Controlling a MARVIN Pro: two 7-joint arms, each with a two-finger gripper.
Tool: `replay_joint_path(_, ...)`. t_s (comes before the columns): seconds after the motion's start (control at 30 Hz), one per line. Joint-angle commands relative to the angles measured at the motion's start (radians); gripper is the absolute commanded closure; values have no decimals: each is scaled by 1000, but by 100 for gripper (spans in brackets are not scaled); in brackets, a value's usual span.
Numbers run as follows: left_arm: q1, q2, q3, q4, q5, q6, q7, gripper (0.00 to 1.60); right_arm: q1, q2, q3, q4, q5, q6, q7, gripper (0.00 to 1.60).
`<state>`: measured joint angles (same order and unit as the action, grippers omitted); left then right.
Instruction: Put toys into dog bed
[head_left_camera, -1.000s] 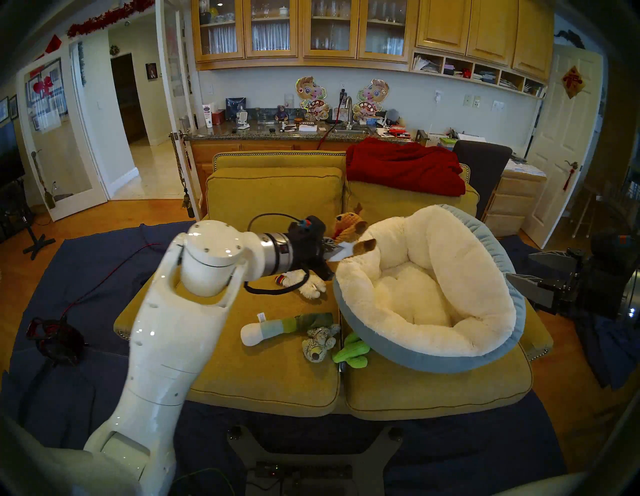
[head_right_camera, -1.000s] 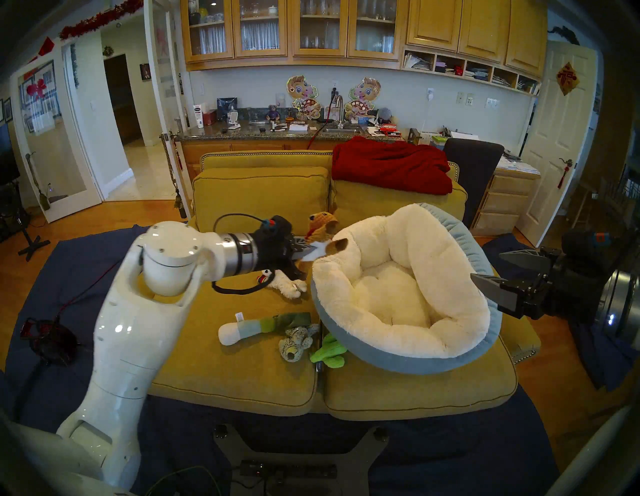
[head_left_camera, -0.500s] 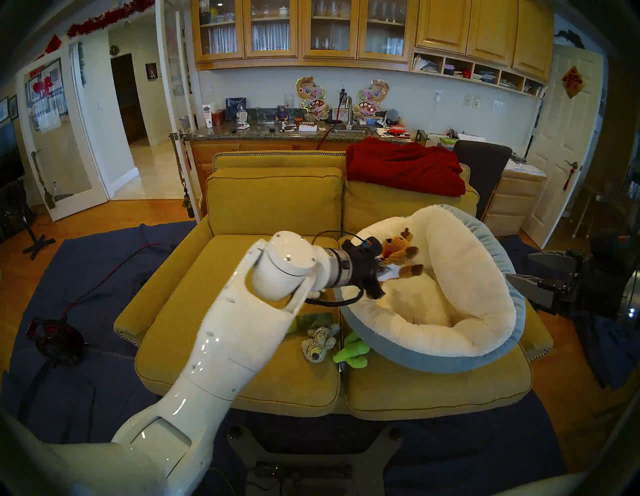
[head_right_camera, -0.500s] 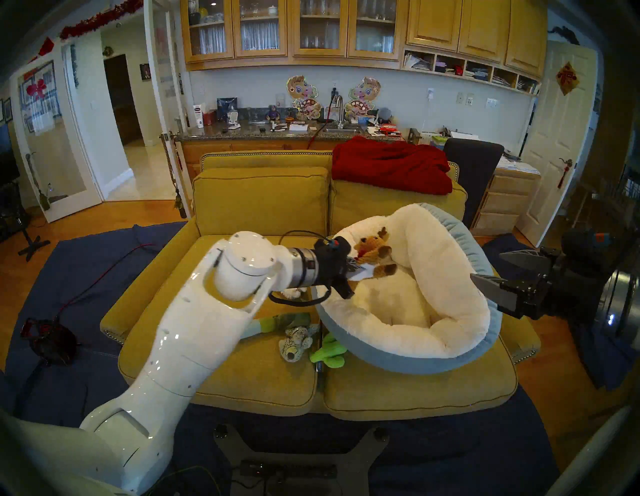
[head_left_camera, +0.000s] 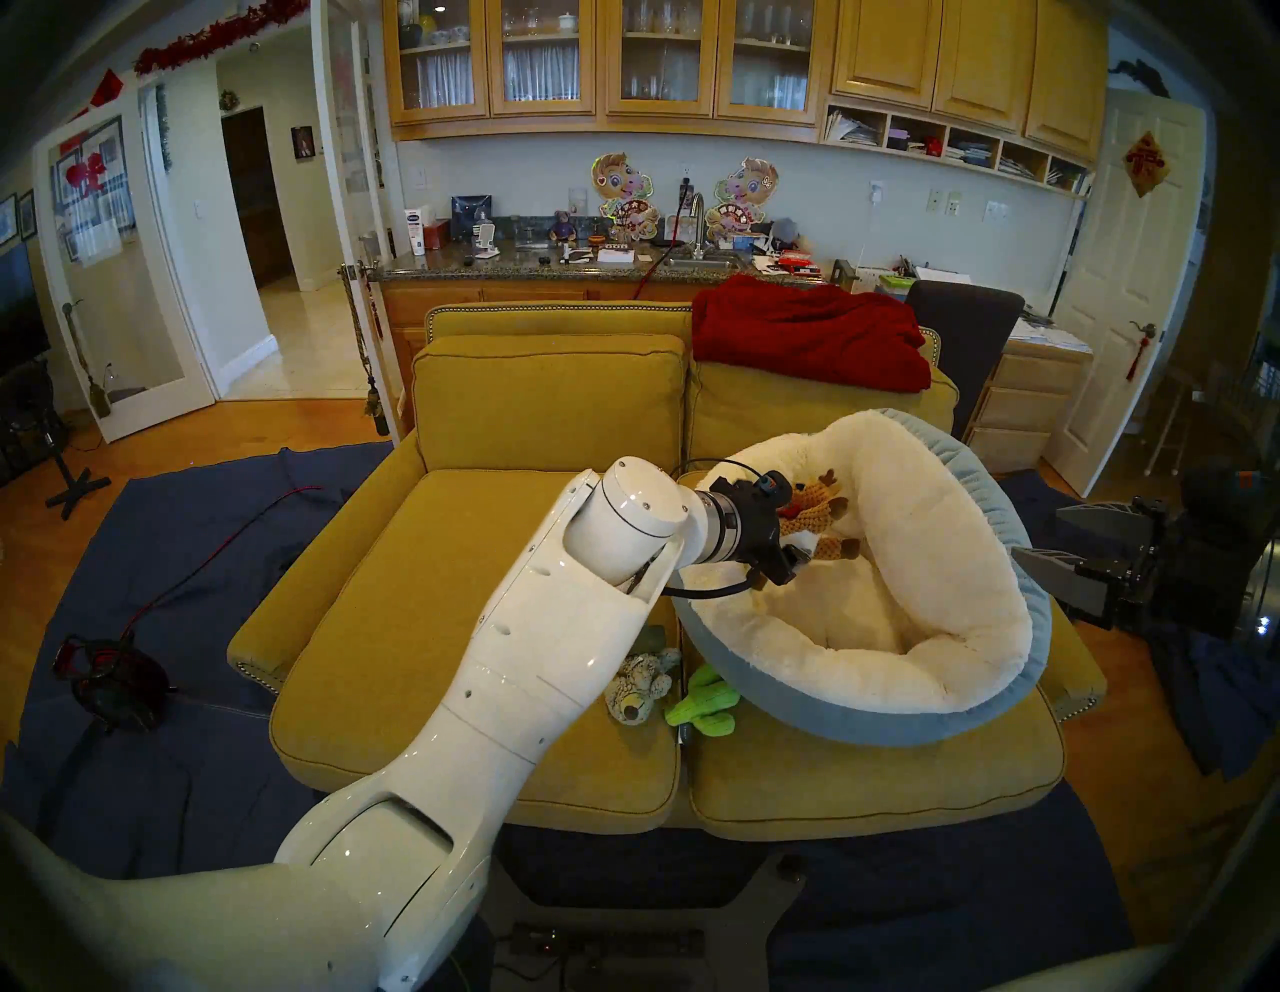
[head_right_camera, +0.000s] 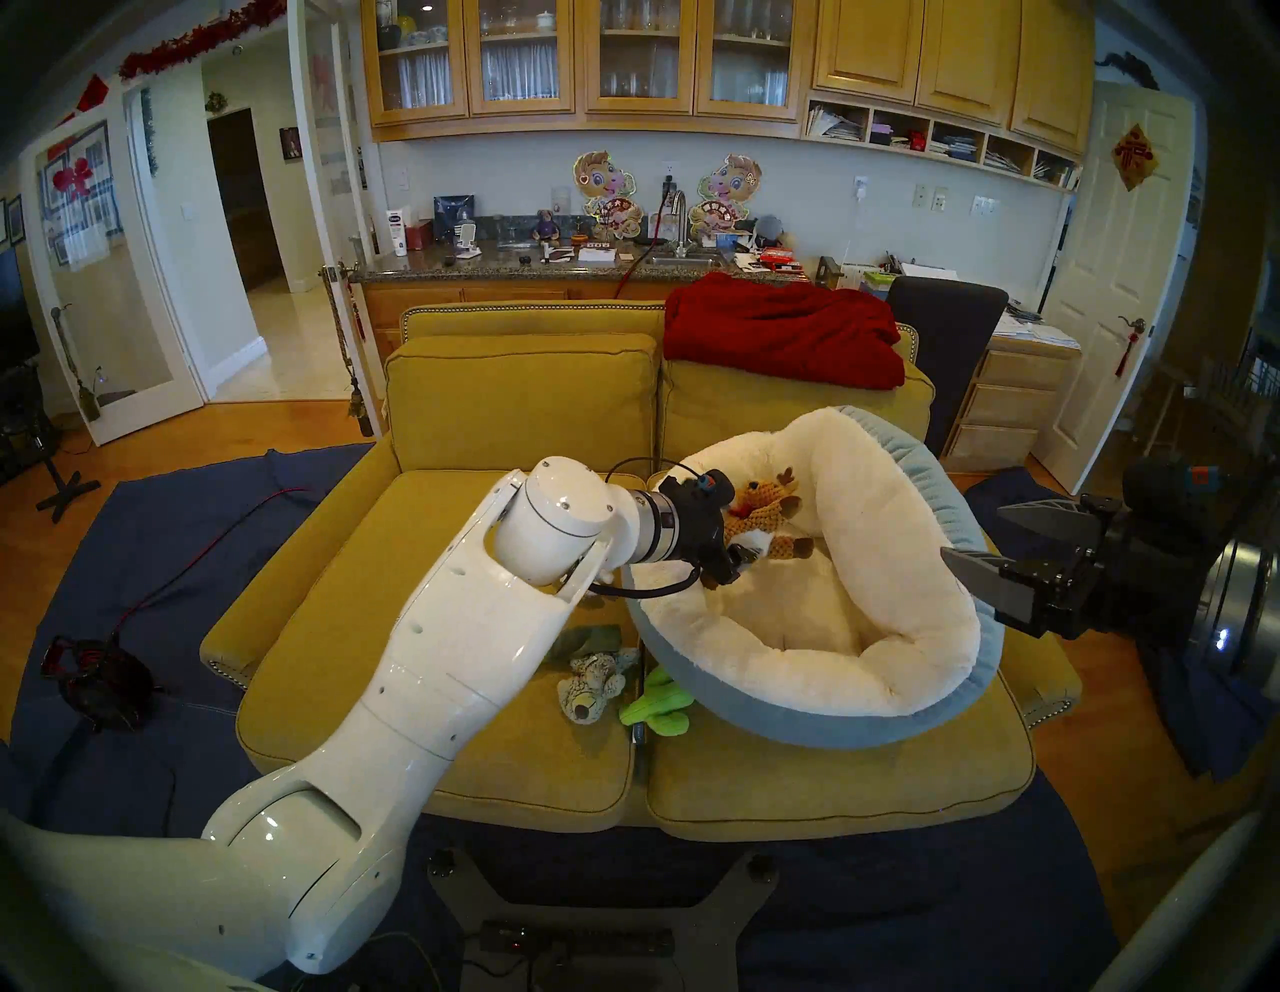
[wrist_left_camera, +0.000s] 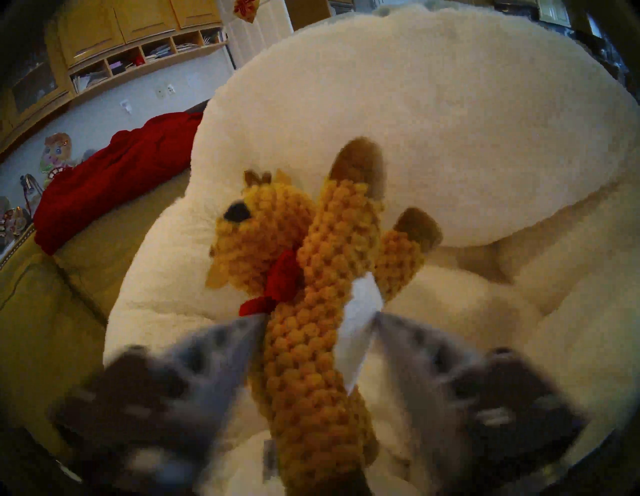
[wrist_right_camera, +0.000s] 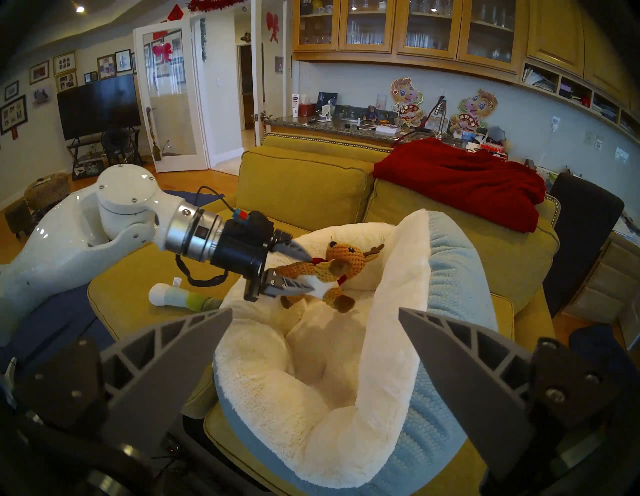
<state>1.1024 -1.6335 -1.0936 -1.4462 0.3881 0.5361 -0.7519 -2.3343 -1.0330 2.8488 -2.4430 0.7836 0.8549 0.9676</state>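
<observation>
Left wrist: white tag (wrist_left_camera: 360, 332) on brown knitted animal (wrist_left_camera: 311, 346); writing unreadable.

Soft, even indoor light, dark fisheye rims bending the edges, and the left wrist view's foreground smeared with blur.

Dog bed (head_left_camera: 900, 720) hollow (high far bolster) lies open.

A white robot arm's black left gripper (wrist_right_camera: 300, 272), fingers spread, flanks a brown knitted reindeer toy (wrist_right_camera: 332, 273) over a fluffy cream, blue-sided dog bed (wrist_right_camera: 446, 277) on a mustard-yellow sofa (wrist_right_camera: 304, 183); grey right gripper (wrist_right_camera: 315, 320) gapes below.
</observation>
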Motion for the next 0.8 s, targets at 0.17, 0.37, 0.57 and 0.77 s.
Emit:
replay_joint_path(0.17, -147, -6, -64, -3, -17, -69, -95, 0, 4, 2, 13, 0, -1, -1, 0, 0)
replay_joint_path(0.37, -98, 80, -106, -96, -43, -60, -209, 0, 4, 2, 13, 0, -1, -1, 0, 0)
replay_joint_path(0.57, -29, 180, -166, -212, -55, -31, -305, 0, 4, 2, 13, 0, -1, -1, 0, 0)
replay_joint_path(0.77, -12, 234, -224, -232, -68, -31, -371, 0, 4, 2, 13, 0, -1, -1, 0, 0)
